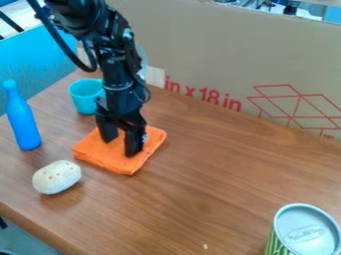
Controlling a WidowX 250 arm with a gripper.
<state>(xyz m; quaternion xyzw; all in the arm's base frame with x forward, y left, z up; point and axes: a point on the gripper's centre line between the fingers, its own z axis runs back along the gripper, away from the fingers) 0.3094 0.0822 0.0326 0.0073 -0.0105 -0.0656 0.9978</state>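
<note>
The turquoise cup (81,95) stands just behind the jaws (120,146) and the black arm (122,64), toward the left of the view, with part of its rim hidden by the arm. Farther left, the blue bottle (23,124) stands upright; nearer the camera lies a pale, speckled, rounded object (57,177). These three lie around the folded orange cloth (100,155), which rests flat under the jaws; these are spread apart, with cloth showing between them. A tall cardboard panel (220,60) bounds the far side of the table (206,184), behind the arm. Brown tabletop runs from the cloth toward the right and the camera, as far as a can (307,230) with a silvery lid at the lower right corner. The table's near left edge slants past the pale object and the bottle.
</note>
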